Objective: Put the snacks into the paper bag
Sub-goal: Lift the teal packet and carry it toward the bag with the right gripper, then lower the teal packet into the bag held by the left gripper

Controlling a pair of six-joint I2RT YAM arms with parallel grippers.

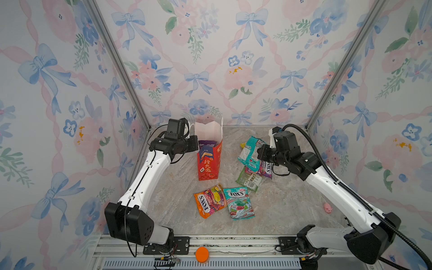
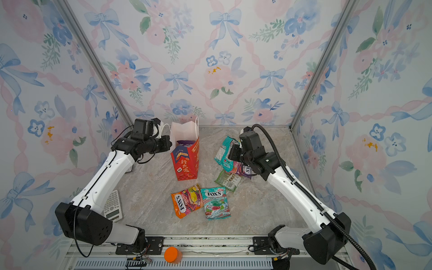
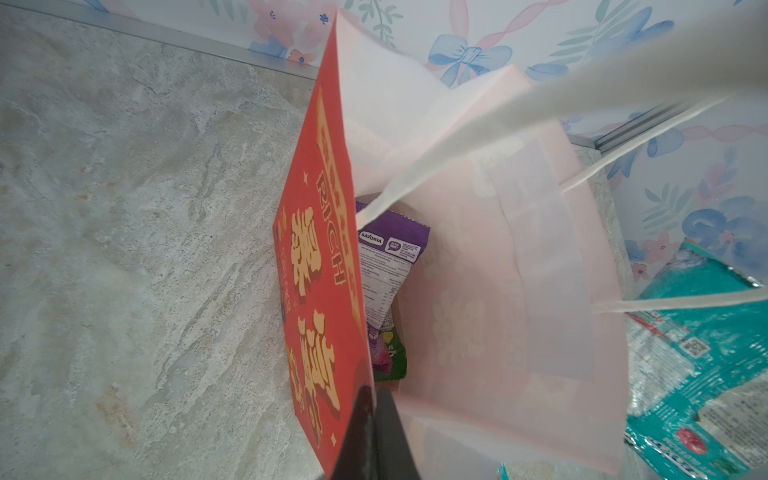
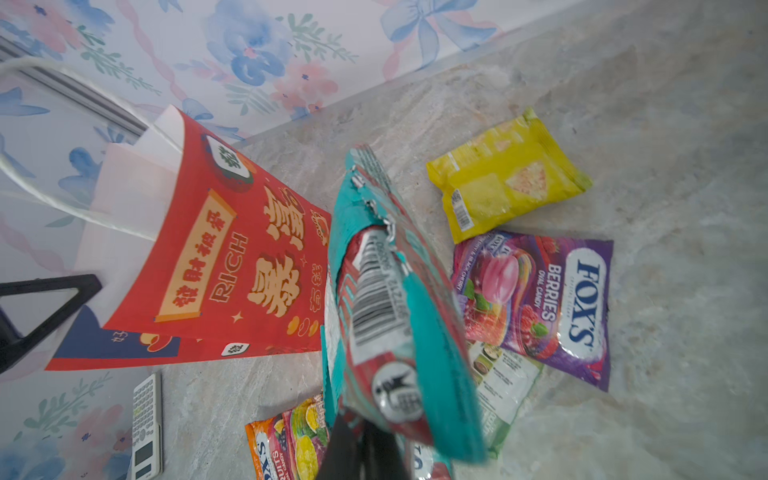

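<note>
The paper bag (image 4: 232,266) carries "RICH" in pale capitals on its red face, beside large yellow Chinese characters. In a top view its blue side patch (image 1: 207,153) reads "100%". Inside the bag, the purple packet (image 3: 390,249) shows a "SAVORIA" label above fine print too small to read. On the bench (image 4: 623,104), the berry packet (image 4: 540,303) reads "FOX'S", "BERRIES" and "OVAL CANDY". The mint packet (image 2: 216,202) reads "FOX'S" and "MINT BLOSSOM". The orange packet (image 1: 209,201) reads "FOX'S" and "Fruits". The barcoded teal packet (image 4: 390,311) bears a barcode with blurred digits.
</note>
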